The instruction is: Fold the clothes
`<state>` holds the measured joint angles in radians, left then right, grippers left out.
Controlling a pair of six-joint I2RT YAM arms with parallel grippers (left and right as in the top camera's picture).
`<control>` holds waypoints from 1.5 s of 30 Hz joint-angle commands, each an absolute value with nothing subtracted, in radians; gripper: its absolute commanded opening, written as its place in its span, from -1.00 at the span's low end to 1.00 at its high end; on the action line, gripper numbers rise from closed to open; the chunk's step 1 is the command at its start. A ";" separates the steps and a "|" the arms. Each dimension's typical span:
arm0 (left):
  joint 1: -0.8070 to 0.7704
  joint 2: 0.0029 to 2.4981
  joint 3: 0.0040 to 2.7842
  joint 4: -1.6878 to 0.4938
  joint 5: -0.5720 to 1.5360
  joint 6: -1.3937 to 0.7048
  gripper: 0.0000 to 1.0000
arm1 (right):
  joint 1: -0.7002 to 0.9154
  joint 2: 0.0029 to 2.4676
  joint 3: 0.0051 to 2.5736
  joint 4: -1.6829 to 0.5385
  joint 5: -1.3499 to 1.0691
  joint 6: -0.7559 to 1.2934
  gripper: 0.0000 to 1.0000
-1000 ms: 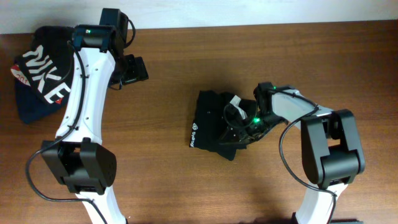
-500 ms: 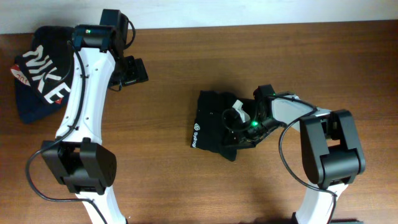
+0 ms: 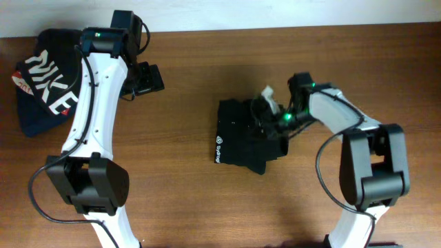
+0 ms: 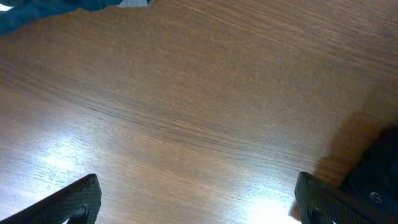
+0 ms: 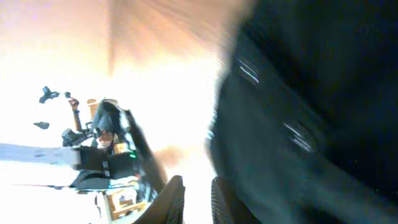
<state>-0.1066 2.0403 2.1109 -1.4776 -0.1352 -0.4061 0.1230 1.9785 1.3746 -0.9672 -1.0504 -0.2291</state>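
The black T-shirt [image 3: 238,138] lies folded into a small block at the middle of the table, with a small white round mark [image 3: 216,140] on its left edge. My right gripper [image 3: 267,114] is at the shirt's upper right edge. In the blurred right wrist view its fingers [image 5: 194,202] are nearly together with a bright gap and no cloth between them, and the black fabric [image 5: 311,112] fills the right side. My left gripper [image 3: 148,77] is open and empty over bare table at the upper left, its fingers wide apart [image 4: 202,208].
A dark garment with white NIKE lettering [image 3: 45,86] lies at the table's far left corner; its edge shows in the left wrist view [image 4: 56,9]. A dark shape [image 4: 379,174] sits at that view's right edge. Brown table [image 3: 172,193] surrounds the shirt.
My right gripper has moved from over the shirt's lower right part up to its upper right edge. The shirt's right side has shifted slightly. The left arm has not moved.
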 commanded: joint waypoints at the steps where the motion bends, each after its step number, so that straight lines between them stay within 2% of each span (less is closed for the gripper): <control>1: -0.109 2.048 2.107 -1.477 -0.147 -0.414 0.98 | 0.117 1.924 1.486 -0.971 -1.180 -0.278 -0.53; 10: -0.109 2.048 2.107 -1.467 -0.147 -0.414 0.98 | 0.146 1.955 1.523 -0.781 -1.121 -0.140 -0.54; 12: -0.109 2.048 2.107 -1.467 -0.147 -0.414 0.98 | 0.167 1.982 1.522 -0.750 -1.121 -0.136 -0.63; 14: -0.109 2.048 2.107 -1.467 -0.147 -0.414 0.98 | 0.186 2.008 1.522 -0.733 -1.111 -0.136 -0.64; 27: -0.109 2.048 2.107 -1.467 -0.147 -0.414 0.98 | 0.217 2.267 1.522 -0.626 -1.048 -0.022 -0.64; 35: -0.109 2.048 2.107 -1.467 -0.147 -0.414 0.98 | 0.215 2.294 1.536 -0.526 -0.970 0.119 -0.63; 40: -0.109 2.048 2.107 -1.468 -0.147 -0.414 0.98 | 0.215 2.254 1.640 -0.577 -1.069 0.121 -0.57; 45: -0.109 2.048 2.107 -1.471 -0.147 -0.414 0.98 | 0.215 2.177 1.798 -0.790 -1.088 0.120 -0.53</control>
<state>-0.1066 2.0403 2.1109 -1.4696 -0.1356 -0.4061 0.2176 2.2658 1.7180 -0.7284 -1.0477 0.1177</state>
